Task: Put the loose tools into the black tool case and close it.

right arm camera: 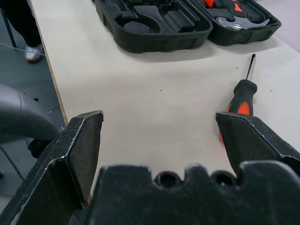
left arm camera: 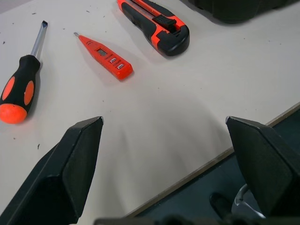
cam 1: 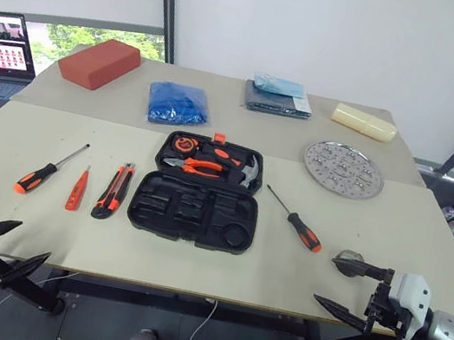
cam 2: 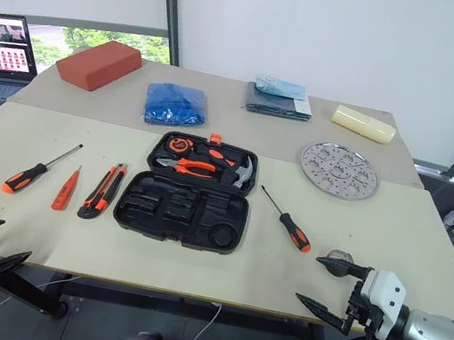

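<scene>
Beige table [cam 1: 323,275]: open black tool case [cam 1: 193,210], two screwdrivers [cam 1: 50,168] [cam 1: 295,220], small orange screwdriver [cam 1: 77,188], utility knife [cam 1: 113,190], round metal tray [cam 1: 343,169].

The left gripper [cam 1: 18,247] has two matte black fingers that taper to sharp points, mounted on a white plastic housing with small dark screw holes and black brackets. The right gripper [cam 1: 347,287] has the same black pointed fingers, fixed to a white block with black fittings; behind it runs a rounded silver-grey forearm with a black cable. Seen close, the finger pads [right arm camera: 82,150] are flat, faintly textured black wedges above a scalloped black base.
</scene>
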Robot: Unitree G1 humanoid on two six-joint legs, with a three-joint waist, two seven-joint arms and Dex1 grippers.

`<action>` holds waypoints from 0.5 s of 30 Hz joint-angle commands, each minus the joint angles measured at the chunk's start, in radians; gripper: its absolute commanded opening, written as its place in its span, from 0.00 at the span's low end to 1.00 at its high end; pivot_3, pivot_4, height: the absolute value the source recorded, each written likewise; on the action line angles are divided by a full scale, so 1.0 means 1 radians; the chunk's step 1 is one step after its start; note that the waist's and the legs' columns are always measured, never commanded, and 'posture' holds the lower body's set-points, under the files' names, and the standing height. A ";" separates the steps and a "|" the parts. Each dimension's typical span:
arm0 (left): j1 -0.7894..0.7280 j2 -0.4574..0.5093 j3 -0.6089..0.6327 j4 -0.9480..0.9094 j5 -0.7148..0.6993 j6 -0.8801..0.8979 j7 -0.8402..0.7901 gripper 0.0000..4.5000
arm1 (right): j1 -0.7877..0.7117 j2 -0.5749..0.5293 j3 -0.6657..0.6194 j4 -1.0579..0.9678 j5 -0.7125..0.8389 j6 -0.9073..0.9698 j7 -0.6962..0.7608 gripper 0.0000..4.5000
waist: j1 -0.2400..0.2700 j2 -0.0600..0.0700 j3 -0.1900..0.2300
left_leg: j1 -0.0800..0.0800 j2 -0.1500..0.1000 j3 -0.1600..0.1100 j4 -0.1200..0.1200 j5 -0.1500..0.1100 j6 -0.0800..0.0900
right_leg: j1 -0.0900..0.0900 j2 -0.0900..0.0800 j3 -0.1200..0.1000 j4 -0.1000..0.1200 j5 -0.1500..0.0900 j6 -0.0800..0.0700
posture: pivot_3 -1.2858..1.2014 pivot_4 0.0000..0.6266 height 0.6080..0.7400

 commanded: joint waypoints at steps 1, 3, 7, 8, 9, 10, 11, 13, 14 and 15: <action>0.015 -0.043 0.092 -0.056 -0.124 0.087 0.057 1.00 | -0.054 0.035 0.018 -0.014 0.040 0.000 0.005 0.99 | 0.000 0.000 0.000 | 0.000 0.000 0.000 0.000 0.000 0.000 | 0.000 0.000 0.000 0.000 0.000 0.000 | 0.52 0.24 1.00; 0.027 -0.119 0.188 -0.094 -0.272 0.208 0.167 1.00 | -0.104 0.094 0.050 -0.040 0.097 0.006 0.020 0.99 | -0.016 -0.002 -0.001 | 0.000 0.001 0.000 0.000 0.000 0.000 | 0.000 0.000 0.000 0.000 0.000 0.000 | 0.52 0.24 1.00; 0.078 -0.251 0.292 -0.124 -0.363 0.316 0.352 1.00 | -0.149 0.168 0.072 -0.166 0.208 0.137 -0.048 0.99 | -0.025 -0.001 0.000 | 0.000 0.004 0.000 0.001 0.000 0.000 | 0.004 0.001 -0.002 0.002 0.002 -0.001 | 0.52 0.24 1.00; 0.097 -0.281 0.314 -0.117 -0.385 0.339 0.387 1.00 | -0.157 0.195 0.081 -0.195 0.210 0.138 -0.074 0.99 | -0.025 -0.001 0.000 | 0.000 0.004 0.000 0.001 0.000 0.001 | 0.004 0.002 -0.002 0.002 0.001 -0.001 | 0.52 0.24 1.00; 0.109 -0.299 0.327 -0.115 -0.402 0.357 0.408 1.00 | -0.160 0.211 0.086 -0.215 0.208 0.141 -0.090 0.99 | -0.024 -0.002 0.000 | 0.000 0.004 0.000 0.001 0.000 0.001 | 0.004 0.002 -0.002 0.002 0.001 -0.001 | 0.52 0.24 1.00; 0.121 -0.318 0.338 -0.106 -0.400 0.364 0.433 1.00 | -0.158 0.226 0.094 -0.239 0.208 0.150 -0.105 0.99 | -0.021 -0.002 0.000 | 0.000 0.004 0.000 0.001 0.000 0.000 | 0.003 0.002 -0.002 0.002 0.001 -0.001 | 0.52 0.24 1.00; 0.131 -0.332 0.344 -0.103 -0.401 0.366 0.446 1.00 | -0.154 0.237 0.102 -0.259 0.203 0.152 -0.116 0.99 | -0.015 -0.003 -0.001 | 0.000 0.004 0.000 0.001 0.000 0.000 | -0.001 0.002 -0.002 0.001 0.001 -0.001 | 0.52 0.24 1.00; 0.130 -0.341 0.357 -0.119 -0.418 0.368 0.464 1.00 | -0.144 0.253 0.115 -0.290 0.189 0.155 -0.141 0.99 | -0.005 -0.006 -0.002 | 0.000 0.004 0.000 0.002 0.000 0.000 | -0.001 0.002 -0.003 0.001 0.001 -0.001 | 0.52 0.24 1.00; 0.121 -0.332 0.361 -0.128 -0.431 0.376 0.473 1.00 | -0.144 0.257 0.117 -0.296 0.183 0.156 -0.151 0.99 | 0.001 -0.006 -0.003 | 0.000 0.004 0.000 0.003 0.000 -0.001 | -0.001 0.001 -0.003 0.001 0.001 -0.001 | 0.52 0.24 1.00; 0.115 -0.324 0.362 -0.133 -0.439 0.383 0.480 1.00 | -0.144 0.259 0.118 -0.298 0.180 0.157 -0.157 0.99 | 0.007 -0.006 -0.003 | 0.000 0.004 0.000 0.004 -0.001 -0.001 | -0.001 0.001 -0.004 0.001 0.001 -0.001 | 0.52 0.24 1.00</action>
